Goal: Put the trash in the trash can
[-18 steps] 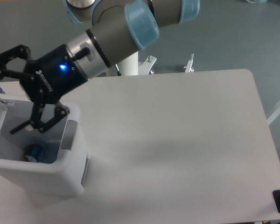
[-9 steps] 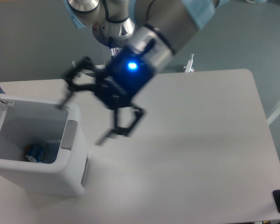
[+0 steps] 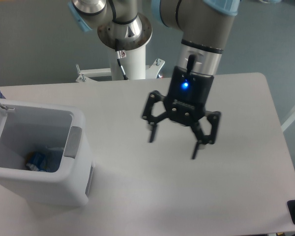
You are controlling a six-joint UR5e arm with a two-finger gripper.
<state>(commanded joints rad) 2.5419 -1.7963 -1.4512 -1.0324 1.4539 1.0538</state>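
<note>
Grey arm [image 3: 202,19] with pale-blue caps — black end effector [image 3: 174,143] (blue light glowing), silver wrist ring.

Trash can [image 3: 64,189] stands on table [image 3: 246,196]

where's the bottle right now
The bottle lies at the bottom of the open trash can at the table's left edge in the camera view, far from the open, empty gripper.
</note>
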